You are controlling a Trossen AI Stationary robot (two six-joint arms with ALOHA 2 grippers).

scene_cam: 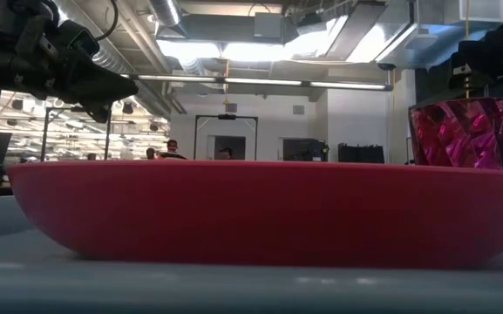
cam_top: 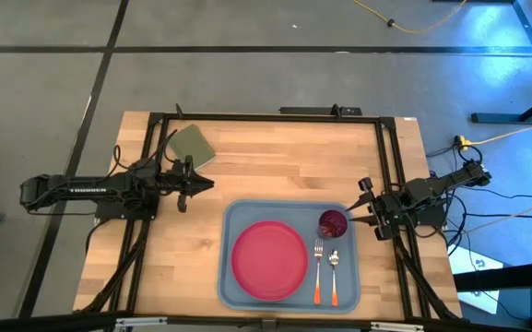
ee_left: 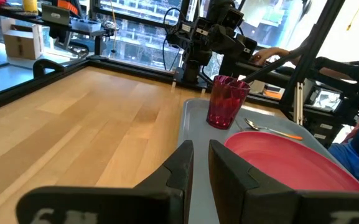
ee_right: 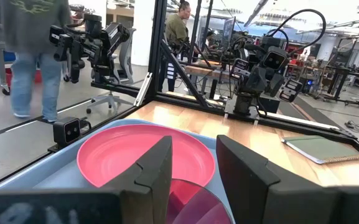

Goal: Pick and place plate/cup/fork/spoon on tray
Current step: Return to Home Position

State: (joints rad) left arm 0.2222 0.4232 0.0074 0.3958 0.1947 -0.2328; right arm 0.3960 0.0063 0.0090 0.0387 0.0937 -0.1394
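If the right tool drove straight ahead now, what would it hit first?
Most likely the cup, on the tray just ahead of the right tool; the plate lies beyond. Height is unclear, so it might pass over.

Matt pink plastic plate (cam_top: 268, 261), faceted glossy cup (cam_top: 332, 223) (translucent), smooth blue plastic tray (cam_top: 236, 215), pale wood tabletop (cam_top: 275, 157)

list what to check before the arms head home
1. plate flat in tray, left of fork: ok
2. cup upright in tray: ok
3. spoon in tray beside fork: ok
4. left end effector empty, over table, off the tray: ok
5. right end effector open, holding nothing: ok
6. right fingertips clear of cup for retreat: cannot tell, they sit close beside it
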